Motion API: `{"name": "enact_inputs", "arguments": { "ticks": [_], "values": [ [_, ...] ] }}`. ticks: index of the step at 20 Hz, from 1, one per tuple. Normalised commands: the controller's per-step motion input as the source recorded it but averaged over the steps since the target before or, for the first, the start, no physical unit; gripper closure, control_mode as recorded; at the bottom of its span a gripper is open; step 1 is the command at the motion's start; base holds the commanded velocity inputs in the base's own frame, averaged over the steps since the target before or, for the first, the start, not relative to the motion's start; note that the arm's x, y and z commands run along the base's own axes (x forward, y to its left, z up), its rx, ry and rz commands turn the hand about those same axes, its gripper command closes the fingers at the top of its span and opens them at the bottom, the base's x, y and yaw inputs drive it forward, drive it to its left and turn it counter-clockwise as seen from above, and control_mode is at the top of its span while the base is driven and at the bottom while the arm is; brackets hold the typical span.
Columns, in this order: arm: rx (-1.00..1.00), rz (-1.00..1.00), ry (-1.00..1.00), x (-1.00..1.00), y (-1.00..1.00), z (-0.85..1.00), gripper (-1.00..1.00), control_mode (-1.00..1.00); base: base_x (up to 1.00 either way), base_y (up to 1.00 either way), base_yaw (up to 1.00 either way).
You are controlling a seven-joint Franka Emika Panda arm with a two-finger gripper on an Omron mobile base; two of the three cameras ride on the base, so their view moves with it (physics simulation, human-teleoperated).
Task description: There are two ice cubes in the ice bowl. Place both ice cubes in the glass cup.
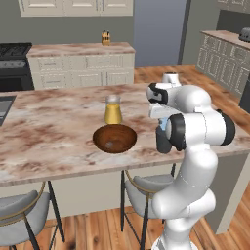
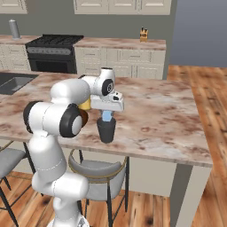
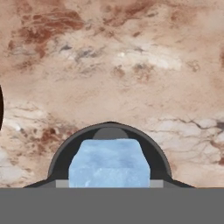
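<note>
Ice cube (image 3: 109, 162) blocks the glass cup (image 2: 106, 130) mouth, seemingly.

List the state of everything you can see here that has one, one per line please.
hand: shut on the ice cube, held just above the glass cup
ice cube: pale blue, gripped, not yet dropped
glass cup: upright on the counter
ice bowl: upright, contents unclear
jar: upright, holding yellow liquid

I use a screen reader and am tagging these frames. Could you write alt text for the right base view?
The white robot arm's pincer holds a pale blue ice cube just above a dark grey cup near the front edge of a marble kitchen island. A stove and cream cabinets stand behind.
</note>
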Motion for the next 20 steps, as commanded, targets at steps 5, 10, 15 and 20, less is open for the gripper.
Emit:
{"name": "enact_inputs", "arguments": {
  "ticks": [5,10,15,20],
  "values": [
    [0.00,0.00,0.00,0.00,0.00,0.00,1.00,-1.00,0.00,0.00,0.00],
    [0.00,0.00,0.00,0.00,0.00,0.00,1.00,-1.00,0.00,0.00,0.00],
    [0.00,0.00,-0.02,0.00,0.00,0.00,1.00,-1.00,0.00,0.00,0.00],
    [-0.01,0.00,-0.10,0.00,0.03,0.00,1.00,-1.00,0.00,0.00,0.00]
  ]
}}
